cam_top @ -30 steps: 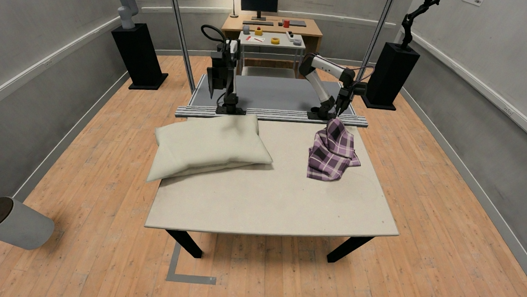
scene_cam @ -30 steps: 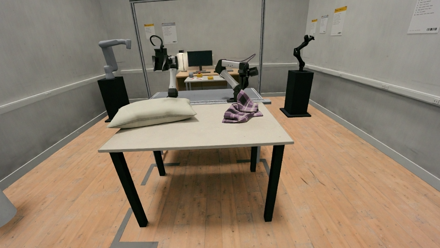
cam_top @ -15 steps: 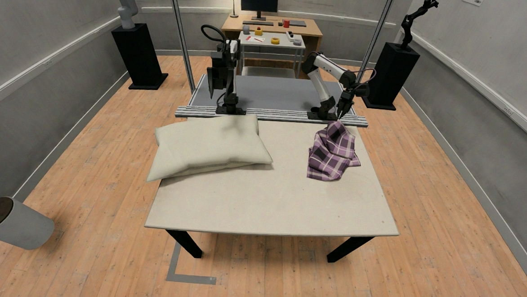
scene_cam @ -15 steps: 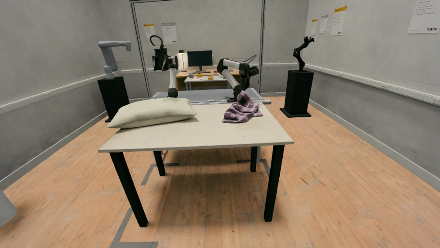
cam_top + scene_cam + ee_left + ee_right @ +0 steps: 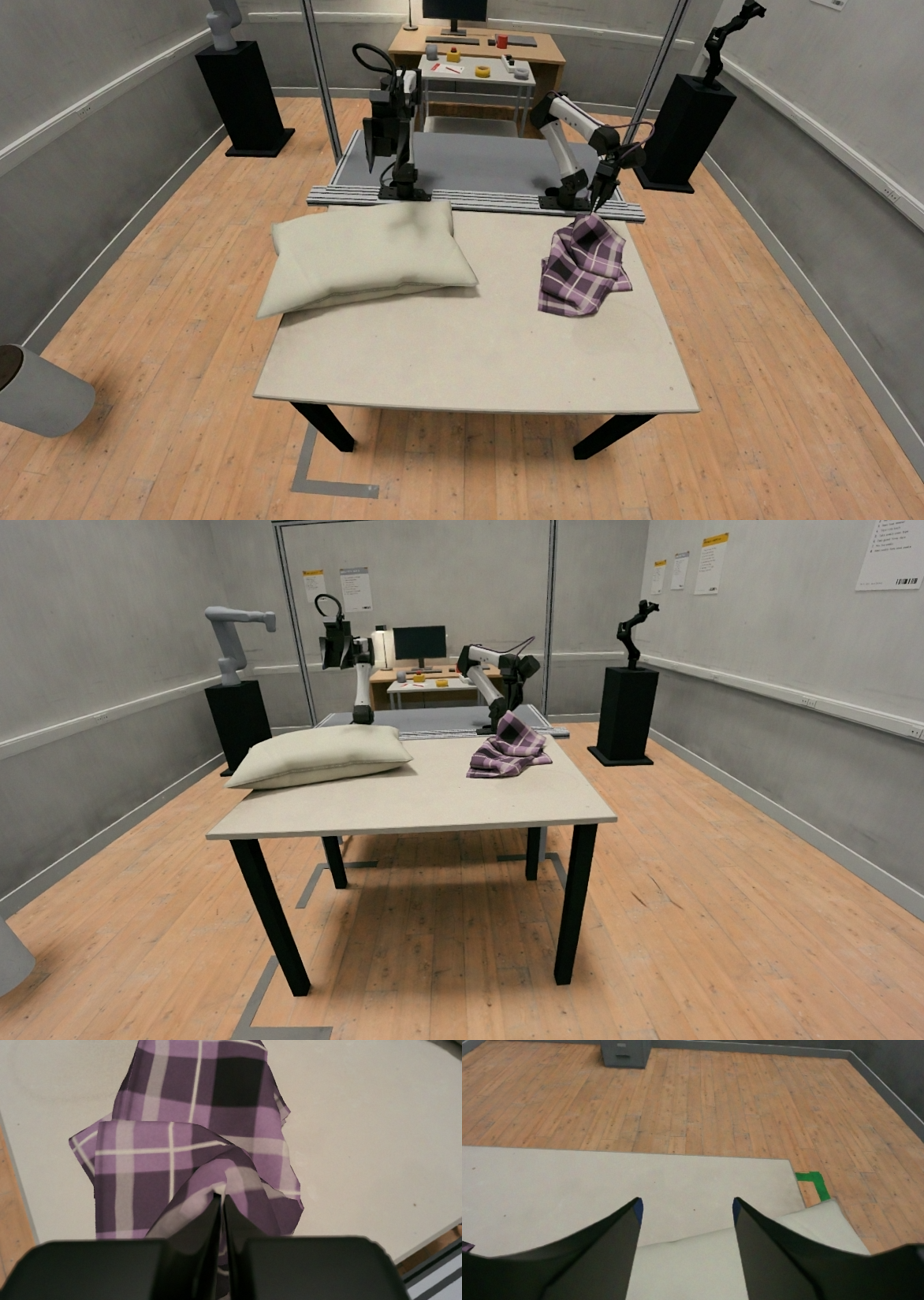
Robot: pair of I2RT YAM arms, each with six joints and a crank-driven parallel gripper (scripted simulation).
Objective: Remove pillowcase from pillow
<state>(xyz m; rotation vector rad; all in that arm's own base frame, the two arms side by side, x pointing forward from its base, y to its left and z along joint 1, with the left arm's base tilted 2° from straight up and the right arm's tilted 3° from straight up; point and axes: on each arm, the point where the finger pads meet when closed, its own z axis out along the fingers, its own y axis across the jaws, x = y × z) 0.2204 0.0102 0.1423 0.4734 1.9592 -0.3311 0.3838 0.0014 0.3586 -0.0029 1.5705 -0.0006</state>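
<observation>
Bin [image 5: 48, 391] [image 5: 11, 959]: cropped at the edge in top and exterior views. Poster [image 5: 891, 555]: cut off above, its print too small to read. Pillowcase [image 5: 185, 1170] [image 5: 467, 1246]: cropped in both wrist views.

Pillowcase [image 5: 585, 265] [image 5: 507, 752] [image 5: 236, 1119] [image 5: 467, 1246] peak and left tool [image 5: 593, 208] [image 5: 512, 707] [image 5: 222, 1197] slightly lower.
</observation>
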